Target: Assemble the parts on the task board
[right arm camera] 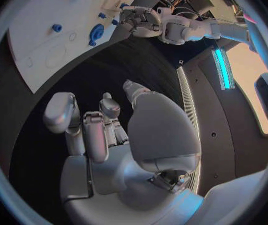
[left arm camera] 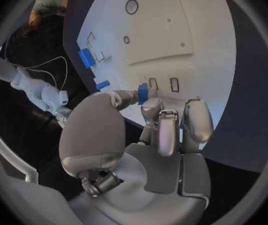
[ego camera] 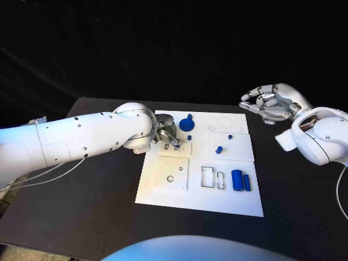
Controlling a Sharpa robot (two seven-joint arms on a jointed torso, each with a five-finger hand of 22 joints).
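Task board (ego camera: pixel 197 204) lies mid-surface (ego camera: pixel 80 217). Left hand (ego camera: pixel 167 134) sits over board's far left part, a small part (left arm camera: pixel 143 93) pinched in its fingers (left arm camera: pixel 126 98). Two long parts (ego camera: pixel 241 180) lie side by side near the right edge. Right hand (ego camera: pixel 268 103) hangs beyond board's far right corner.

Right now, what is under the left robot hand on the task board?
The left robot hand pinches a small blue part above the task board, near two small slots. The board directly beneath its fingers is a raised white plate.
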